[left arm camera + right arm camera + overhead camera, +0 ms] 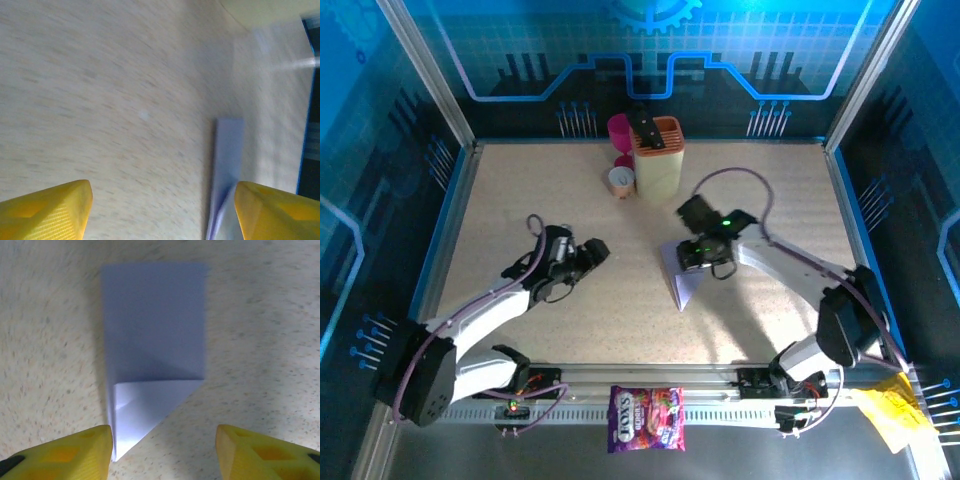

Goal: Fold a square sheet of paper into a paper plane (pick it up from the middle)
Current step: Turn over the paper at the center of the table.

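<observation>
Speckled beige table (520, 200), blue-lit walls (380, 100) around. Right gripper (162, 450) tilted down, jaws parted, empty. Folded lilac sheet of paper (155, 325) flat just ahead of it. Left gripper (162, 210) low, wide apart, with the paper well off to its right.

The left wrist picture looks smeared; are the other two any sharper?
Left wrist: table grain streaked by blur, lilac paper soft-edged. Right wrist: sharper, the paper's folds crisp. Top external: clear, blue-lit walls, a bright patch on the table.

bright, uneven overhead light with a blue cast; left wrist view motion-blurred, right wrist view fairly sharp.
</observation>
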### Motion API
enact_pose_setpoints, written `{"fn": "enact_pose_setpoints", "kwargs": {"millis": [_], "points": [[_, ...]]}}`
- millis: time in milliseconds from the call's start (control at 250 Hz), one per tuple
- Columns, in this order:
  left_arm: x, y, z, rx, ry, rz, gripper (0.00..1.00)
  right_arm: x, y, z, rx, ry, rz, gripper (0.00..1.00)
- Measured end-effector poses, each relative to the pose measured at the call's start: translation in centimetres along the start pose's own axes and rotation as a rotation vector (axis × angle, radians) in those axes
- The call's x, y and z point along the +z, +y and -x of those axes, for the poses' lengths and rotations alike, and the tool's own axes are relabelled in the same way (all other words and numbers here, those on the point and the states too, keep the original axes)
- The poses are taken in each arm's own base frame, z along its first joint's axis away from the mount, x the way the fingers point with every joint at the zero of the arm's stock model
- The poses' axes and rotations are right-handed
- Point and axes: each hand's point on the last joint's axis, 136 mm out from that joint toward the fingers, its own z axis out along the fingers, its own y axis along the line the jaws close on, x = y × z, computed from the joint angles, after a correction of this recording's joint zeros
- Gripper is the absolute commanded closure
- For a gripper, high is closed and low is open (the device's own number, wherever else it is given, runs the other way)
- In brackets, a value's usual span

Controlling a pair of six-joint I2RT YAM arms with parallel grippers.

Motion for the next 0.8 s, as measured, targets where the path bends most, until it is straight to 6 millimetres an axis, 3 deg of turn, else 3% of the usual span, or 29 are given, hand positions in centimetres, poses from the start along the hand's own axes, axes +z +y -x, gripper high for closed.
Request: {"fn": "enact_pose_setpoints", "kwargs": {"millis": [228, 380, 547, 799], "points": [[4.8, -9.0, -8.1, 0.143, 0.198, -0.153, 0.24, 2.3, -7.4, -0.2, 0.35, 0.009, 0.165, 0.47], [8.0, -12.7, -12.7, 0.17, 0.295, -0.221, 0.24, 3.5, -8.9, -0.5, 0.48, 0.005, 0.265, 0.49], [10.0, -13.7, -14.7, 0.162, 0.334, -0.24, 0.24, 4.6, -8.0, -0.6, 0.507, 0.011, 0.354, 0.5], [12.0, -12.2, -15.3, 0.137, 0.347, -0.204, 0.25, 5.9, -6.8, -1.9, 0.526, 0.04, 0.432, 0.53]]}}
